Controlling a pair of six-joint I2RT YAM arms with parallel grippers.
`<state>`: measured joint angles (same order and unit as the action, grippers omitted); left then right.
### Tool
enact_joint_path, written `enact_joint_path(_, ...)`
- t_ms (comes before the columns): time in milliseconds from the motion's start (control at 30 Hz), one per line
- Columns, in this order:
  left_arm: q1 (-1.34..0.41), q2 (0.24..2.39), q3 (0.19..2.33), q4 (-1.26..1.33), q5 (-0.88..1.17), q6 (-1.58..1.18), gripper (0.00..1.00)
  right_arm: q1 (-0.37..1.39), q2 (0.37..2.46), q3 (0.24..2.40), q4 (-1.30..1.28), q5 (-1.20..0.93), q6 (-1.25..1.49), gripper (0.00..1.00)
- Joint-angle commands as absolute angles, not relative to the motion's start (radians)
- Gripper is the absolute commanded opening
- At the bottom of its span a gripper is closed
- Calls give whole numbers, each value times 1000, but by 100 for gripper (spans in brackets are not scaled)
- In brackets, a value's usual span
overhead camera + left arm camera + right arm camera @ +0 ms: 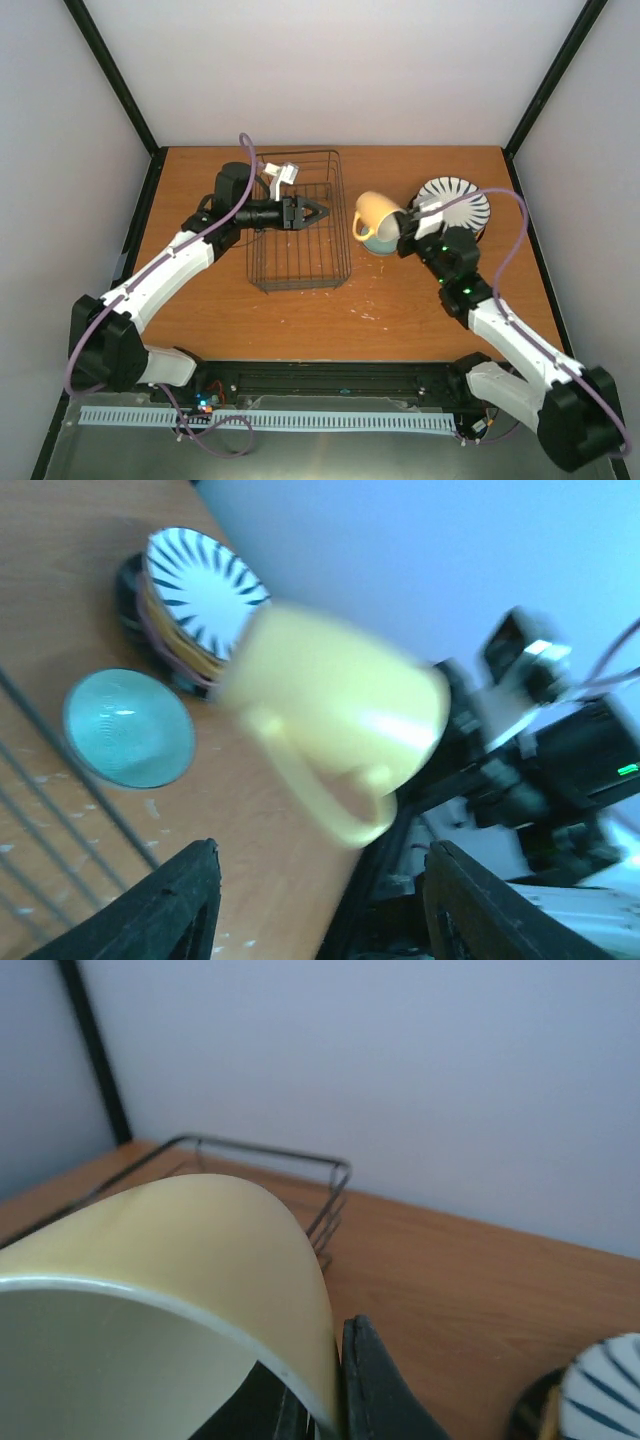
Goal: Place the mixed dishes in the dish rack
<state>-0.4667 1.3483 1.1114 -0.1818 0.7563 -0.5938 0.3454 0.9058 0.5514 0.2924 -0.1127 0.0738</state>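
My right gripper (403,225) is shut on the rim of the yellow mug (374,213), holding it tilted in the air just right of the dish rack (300,222); the mug fills the lower left of the right wrist view (170,1290) and shows blurred in the left wrist view (335,705). My left gripper (318,213) is open and empty above the rack's middle, pointing at the mug. The pale blue-green bowl (128,728) sits on the table under the mug. The stack of plates (458,208), the striped white one (200,588) on top, stands at the back right.
The rack is a dark wire basket (300,1175) on an orange-brown table (400,300). White walls and black frame posts enclose the table. White specks lie on the table in front of the rack.
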Motion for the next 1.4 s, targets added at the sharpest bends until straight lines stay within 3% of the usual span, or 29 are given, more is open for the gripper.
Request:
enact_joint_path(0,-463,1374,1083,28,948,-765,53,461,997,523,760,-76,-167,3)
enact_joint_path(533,-468,1408,1022,64,943,-820,55,561,1174,560,1023,-44,-236,3)
enact_joint_path(933,-489,1465,1019,176,958,-864,47,602,1224,609,1033,-65,-225,3)
enact_joint_path(1000,-494,1471,1018,191,959,-867,36,610,1231,616,1027,-65,-227,3)
enact_joint_path(1100,-495,1469,1013,209,965,-871,5,614,1237,618,1024,-65,-227,3)
enact_joint_path(1133,-495,1466,1012,208,965,-868,1,616,1238,617,1020,-64,-227,3)
enact_joint_path(1300,-495,1442,1020,173,956,-835,1,616,1233,615,992,-55,-226,3)
enact_joint_path(1367,-495,1428,1038,121,930,-801,1,617,1229,613,985,-39,-216,8)
